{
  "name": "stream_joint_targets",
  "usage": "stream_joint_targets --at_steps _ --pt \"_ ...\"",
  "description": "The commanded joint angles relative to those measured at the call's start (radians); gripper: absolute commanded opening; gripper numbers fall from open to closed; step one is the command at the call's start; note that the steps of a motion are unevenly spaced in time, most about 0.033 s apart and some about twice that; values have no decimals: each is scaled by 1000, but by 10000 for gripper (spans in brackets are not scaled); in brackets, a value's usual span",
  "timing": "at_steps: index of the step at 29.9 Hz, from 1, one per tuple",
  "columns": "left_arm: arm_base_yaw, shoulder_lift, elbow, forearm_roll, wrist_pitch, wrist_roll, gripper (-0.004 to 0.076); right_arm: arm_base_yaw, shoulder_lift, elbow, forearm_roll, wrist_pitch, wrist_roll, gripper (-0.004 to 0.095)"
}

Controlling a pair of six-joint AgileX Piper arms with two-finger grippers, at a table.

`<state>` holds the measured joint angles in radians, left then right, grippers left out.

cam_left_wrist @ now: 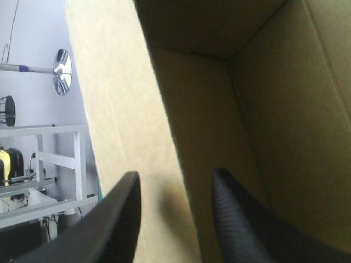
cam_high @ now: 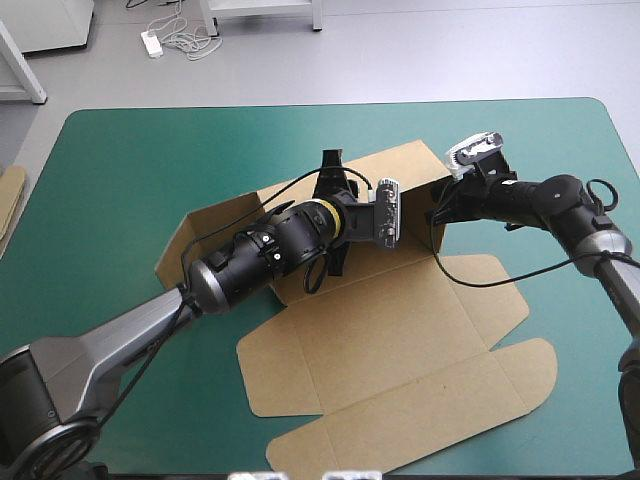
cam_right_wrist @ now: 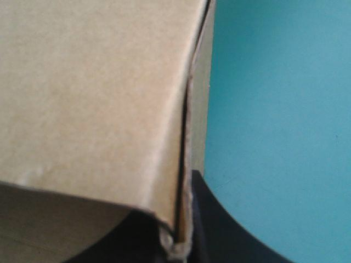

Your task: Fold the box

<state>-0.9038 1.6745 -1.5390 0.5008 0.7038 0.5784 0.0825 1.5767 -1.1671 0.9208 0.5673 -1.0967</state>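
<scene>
The brown box (cam_high: 400, 340) lies mid-table with its far and side walls raised and its lid flat toward the near edge. My left gripper (cam_high: 332, 172) reaches over the tray to the far wall. In the left wrist view its black fingers (cam_left_wrist: 129, 213) stand apart astride that upright wall (cam_left_wrist: 126, 109), one outside and one inside, so the left gripper (cam_left_wrist: 175, 178) is open. My right gripper (cam_high: 440, 208) is at the box's right far corner. In the right wrist view the right gripper (cam_right_wrist: 178, 246) is shut on the doubled board edge of the wall (cam_right_wrist: 93, 93).
More brown board (cam_high: 10, 195) shows at the table's left edge. The teal-green cover (cam_high: 150, 160) lies bare to the left of and beyond the box, and beside the right gripper (cam_right_wrist: 274, 109). The flat lid reaches close to the table's near edge.
</scene>
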Motion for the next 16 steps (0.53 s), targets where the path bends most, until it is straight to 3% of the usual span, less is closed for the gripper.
stream_joint_targets --at_steps 1,8,12,16 --pt "-23 -76 -24 5 -17 -14 309 4 -39 -32 37 21 16 -17" --pt "-65 -108 -24 -199 74 60 309 4 -39 -32 12 14 48 -17" --pt "-90 -142 -43 -424 85 179 309 4 -39 -32 -21 11 80 -17" --pt "-63 -156 -145 -486 78 182 309 4 -39 -32 -75 13 137 -17"
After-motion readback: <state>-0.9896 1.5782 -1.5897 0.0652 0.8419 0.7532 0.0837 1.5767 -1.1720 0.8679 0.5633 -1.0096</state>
